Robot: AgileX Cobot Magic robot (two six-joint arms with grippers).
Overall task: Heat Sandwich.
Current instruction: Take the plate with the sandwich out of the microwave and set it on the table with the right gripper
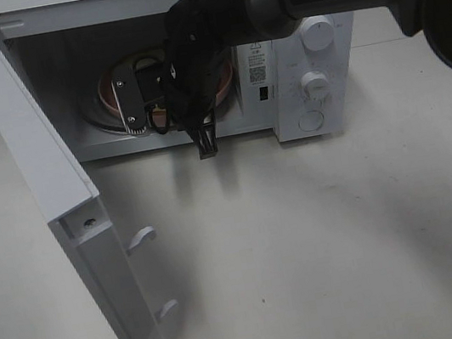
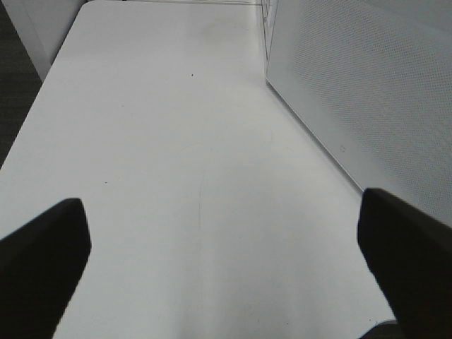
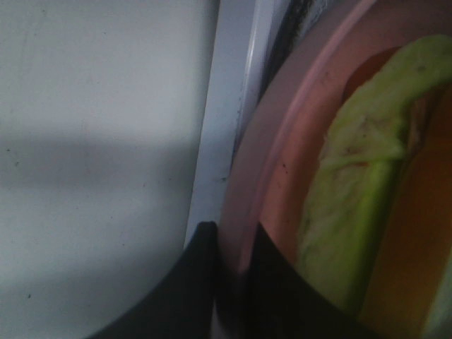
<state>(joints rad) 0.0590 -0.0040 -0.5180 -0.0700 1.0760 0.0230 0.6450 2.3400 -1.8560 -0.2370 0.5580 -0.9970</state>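
While the microwave [image 1: 150, 70] door [image 1: 48, 189] stands open, right hand [image 3: 236, 272] pinches the pink plate [image 3: 265, 169] rim; sandwich [image 3: 360, 205] on plate. Left hand [image 2: 226, 244] spread above the surface [image 2: 176, 141].

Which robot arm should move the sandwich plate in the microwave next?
The right arm, probably. Its fingers are already pinched on the pink plate rim with the sandwich inside the microwave. The left fingers hang open over bare table.
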